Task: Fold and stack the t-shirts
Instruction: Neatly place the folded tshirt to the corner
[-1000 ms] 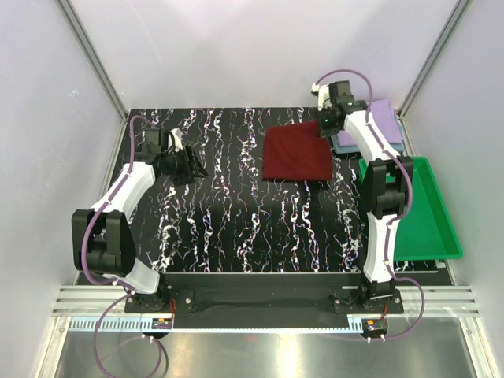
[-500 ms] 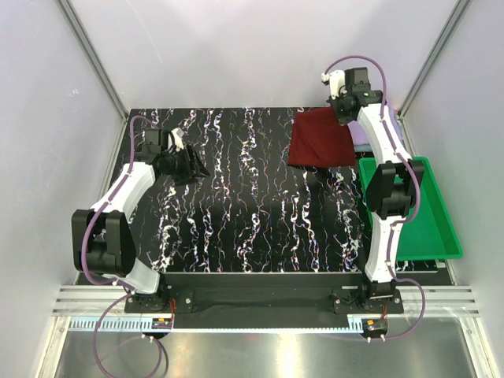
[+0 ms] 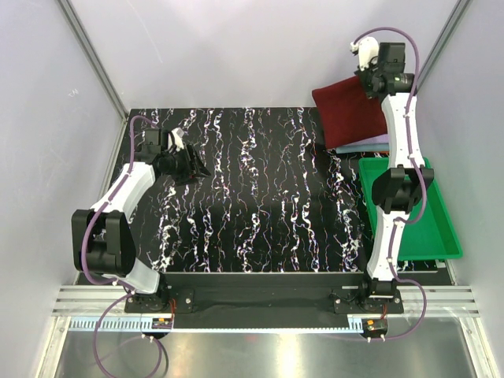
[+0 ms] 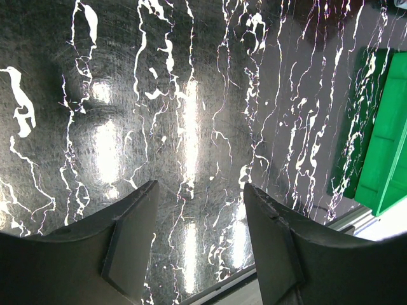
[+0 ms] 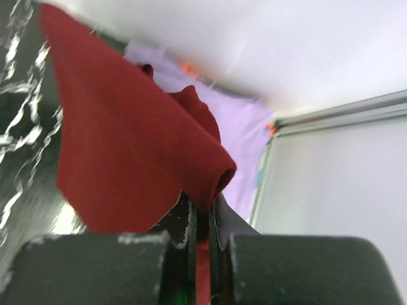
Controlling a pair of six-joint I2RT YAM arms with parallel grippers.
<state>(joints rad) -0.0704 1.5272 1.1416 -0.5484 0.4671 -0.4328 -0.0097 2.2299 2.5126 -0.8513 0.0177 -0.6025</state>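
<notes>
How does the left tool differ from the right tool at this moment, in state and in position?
The left tool is open and holds nothing; the right tool is shut on the maroon t-shirt. The left tool is over the left part of the table; the right tool is at the far right corner, above the lavender t-shirt. Both have two fingers.

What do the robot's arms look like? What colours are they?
The left arm and the right arm look alike. Each has smooth white shells joined by chunky black joints. A thin purple cable loops along each arm. The left gripper has flat, dark, wedge-shaped jaws.
</notes>
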